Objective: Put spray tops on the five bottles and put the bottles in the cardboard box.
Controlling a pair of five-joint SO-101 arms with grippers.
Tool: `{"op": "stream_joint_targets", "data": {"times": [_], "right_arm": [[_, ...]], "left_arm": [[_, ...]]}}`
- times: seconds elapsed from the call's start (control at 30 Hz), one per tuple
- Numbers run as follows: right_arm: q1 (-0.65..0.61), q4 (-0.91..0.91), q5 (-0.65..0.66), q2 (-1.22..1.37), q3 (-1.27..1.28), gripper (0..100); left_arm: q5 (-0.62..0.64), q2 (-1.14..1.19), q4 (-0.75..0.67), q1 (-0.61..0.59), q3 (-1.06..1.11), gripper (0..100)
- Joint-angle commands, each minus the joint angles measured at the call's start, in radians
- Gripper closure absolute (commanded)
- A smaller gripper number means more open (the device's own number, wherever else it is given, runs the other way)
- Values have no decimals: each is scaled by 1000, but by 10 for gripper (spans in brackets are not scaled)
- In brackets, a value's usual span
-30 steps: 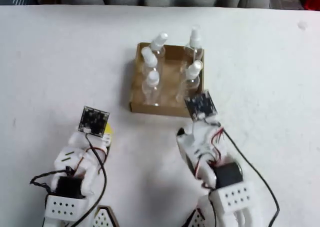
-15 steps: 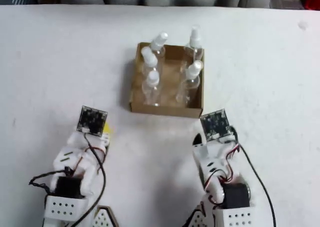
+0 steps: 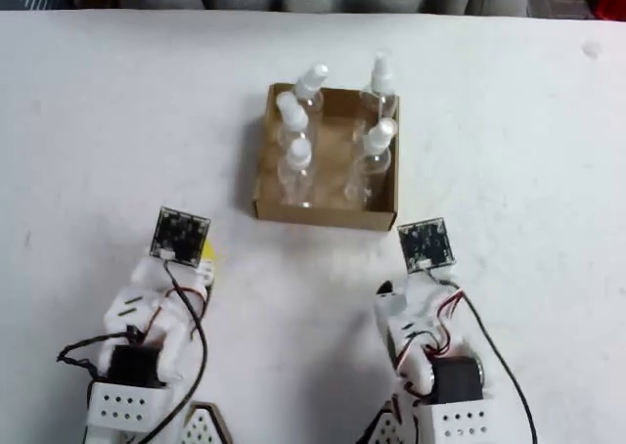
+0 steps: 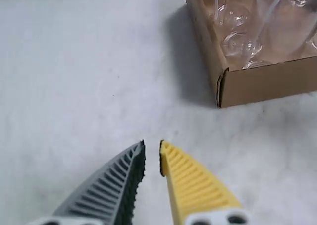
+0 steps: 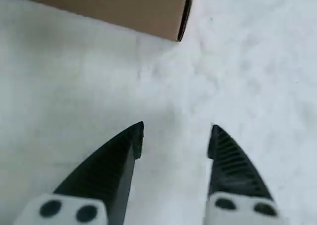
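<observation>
The box [image 3: 323,212] sits just above the middle of the high view, and all five bottles [image 3: 296,165] stand inside it, each with a spray top [image 3: 315,75] on. Down-left of the box, in the lower left of the frame, the left gripper [image 4: 152,153] is closed to a thin slit between its grey and yellow fingers, holding nothing. In the lower right, just under the box's lower right corner, the right gripper [image 5: 176,136] is spread wide and empty over the bare table [image 3: 117,102]

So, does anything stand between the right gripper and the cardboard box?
Nothing visible does. Only bare table lies between the open right gripper and the near wall of the cardboard box.
</observation>
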Motion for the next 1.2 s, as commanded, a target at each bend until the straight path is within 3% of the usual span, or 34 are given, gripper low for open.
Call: {"op": "stream_joint_targets", "data": {"times": [0.0, 0.17, 0.27, 0.53, 1.17], "right_arm": [[-84, -1, -112, 7, -2, 981], [-104, -41, -222, 7, 51, 980], [-93, 8, -216, 13, 91, 983], [-41, 61, -199, 7, 89, 983], [-45, 61, -199, 7, 89, 983]], "left_arm": [[-9, -13, -15, -4, -3, 943], [-6, -15, -17, -2, -3, 943], [-6, -15, 12, -10, -3, 943], [-11, -18, 416, -8, -18, 943], [-8, -96, 431, -10, -8, 943]]}}
